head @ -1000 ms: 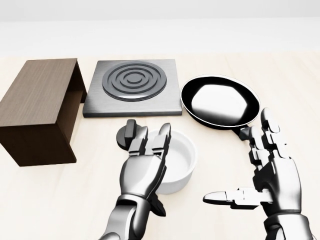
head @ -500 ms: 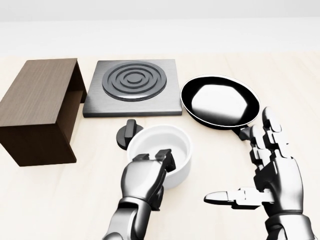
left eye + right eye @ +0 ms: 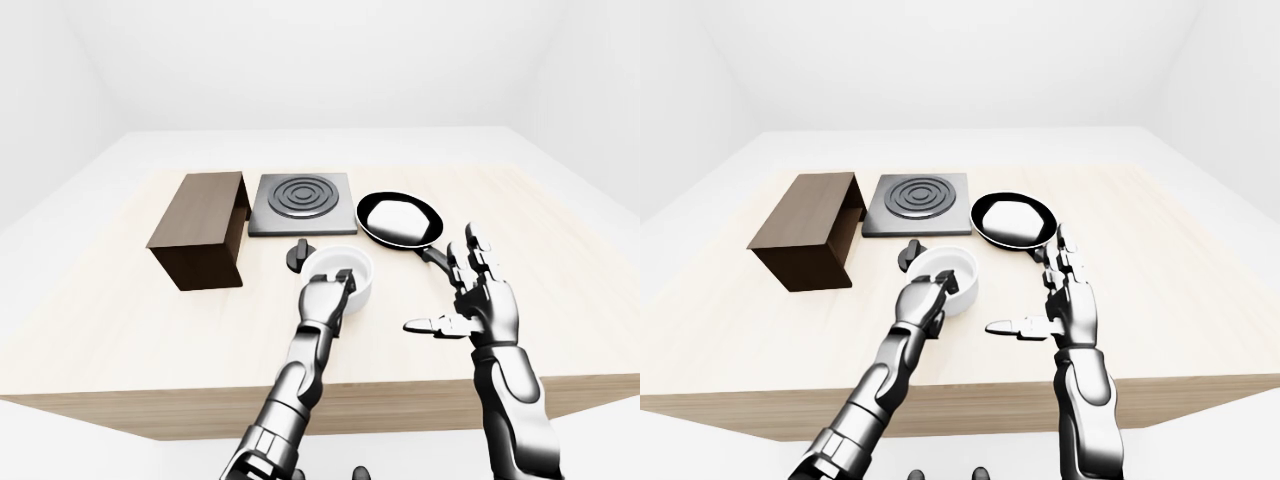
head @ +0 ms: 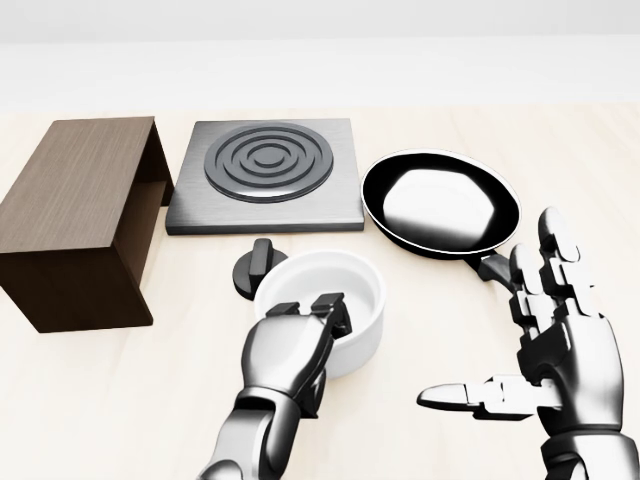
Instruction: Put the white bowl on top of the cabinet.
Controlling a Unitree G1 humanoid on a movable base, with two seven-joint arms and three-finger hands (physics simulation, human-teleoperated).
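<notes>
The white bowl [image 4: 322, 305] is at the middle of the head view on the wooden table. My left hand [image 4: 300, 335] is shut on the bowl's near rim, fingers hooked over the edge. The dark brown wooden cabinet [image 4: 75, 220] stands at the left, its open side facing right. My right hand [image 4: 545, 355] is open and empty at the lower right, fingers spread, thumb pointing left, apart from the bowl.
A grey stove plate [image 4: 266, 175] with a round burner lies above the bowl. Its black knob [image 4: 255, 268] sits just left of the bowl. A black frying pan [image 4: 440, 203] lies at the right, handle toward my right hand. The table edge [image 3: 300, 400] is near.
My left hand's open fingers have closed onto the bowl's near rim, and the bowl has shifted slightly up and left. My right hand has drifted a little right and up.
</notes>
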